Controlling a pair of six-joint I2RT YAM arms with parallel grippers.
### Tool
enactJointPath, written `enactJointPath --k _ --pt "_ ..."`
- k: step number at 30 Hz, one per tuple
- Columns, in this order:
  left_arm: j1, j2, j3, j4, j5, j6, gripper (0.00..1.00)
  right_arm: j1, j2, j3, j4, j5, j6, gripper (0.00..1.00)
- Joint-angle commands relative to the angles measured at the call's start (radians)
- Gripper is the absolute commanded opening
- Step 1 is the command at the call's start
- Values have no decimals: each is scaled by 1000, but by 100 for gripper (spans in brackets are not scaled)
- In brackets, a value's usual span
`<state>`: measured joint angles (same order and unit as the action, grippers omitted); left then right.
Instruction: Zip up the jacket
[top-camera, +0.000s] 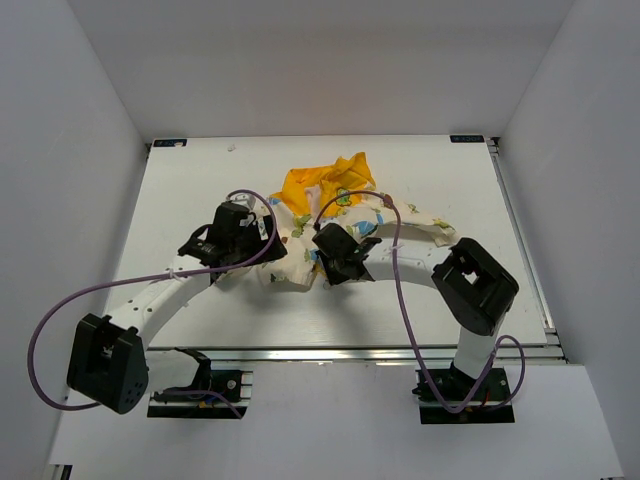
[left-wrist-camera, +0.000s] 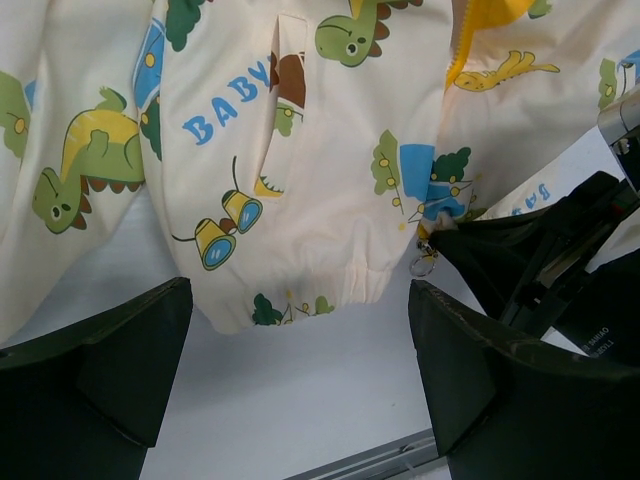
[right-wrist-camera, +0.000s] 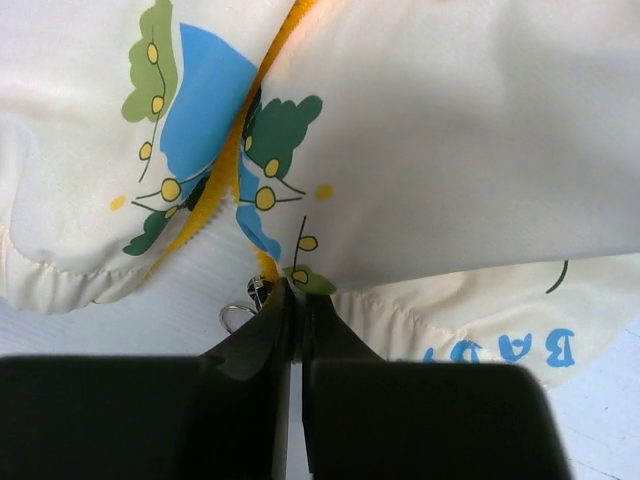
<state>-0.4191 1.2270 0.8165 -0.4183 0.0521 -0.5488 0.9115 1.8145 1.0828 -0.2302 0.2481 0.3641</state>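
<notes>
The jacket (top-camera: 345, 205), cream with dinosaur prints and a yellow hood, lies crumpled at the table's middle back. My right gripper (top-camera: 328, 268) is shut on the jacket's bottom hem (right-wrist-camera: 330, 280), right beside the lower end of the yellow zipper (right-wrist-camera: 215, 190). The metal pull ring (right-wrist-camera: 235, 318) hangs just left of its fingertips. My left gripper (top-camera: 268, 262) is open and empty. It hovers over the left front panel (left-wrist-camera: 300, 290). The right gripper's black body (left-wrist-camera: 540, 260) and the pull ring (left-wrist-camera: 422, 265) show at the right of the left wrist view.
The table's near edge has a metal rail (top-camera: 380, 352), also seen in the left wrist view (left-wrist-camera: 380, 455). White walls enclose the table on three sides. Purple cables (top-camera: 395, 260) loop over both arms and the jacket.
</notes>
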Motion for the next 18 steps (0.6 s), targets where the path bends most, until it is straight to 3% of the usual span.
enactJointPath --k 1,6,8,12,18 --pt "-1 -35 41 -11 34 35 98 6 40 -73 -106 16 21 0" --pt "-17 0 81 -27 137 95 98 0 -98 -47 -121 2 -13 0" --pt "-73 20 110 -45 135 133 98 -16 -150 -49 -124 -18 -14 0" --pt "-230 109 199 -109 -1 174 98 -86 -302 -99 -110 -75 -2 0" --pt "-250 302 292 -187 -77 187 98 -163 -435 -176 -84 -130 21 0"
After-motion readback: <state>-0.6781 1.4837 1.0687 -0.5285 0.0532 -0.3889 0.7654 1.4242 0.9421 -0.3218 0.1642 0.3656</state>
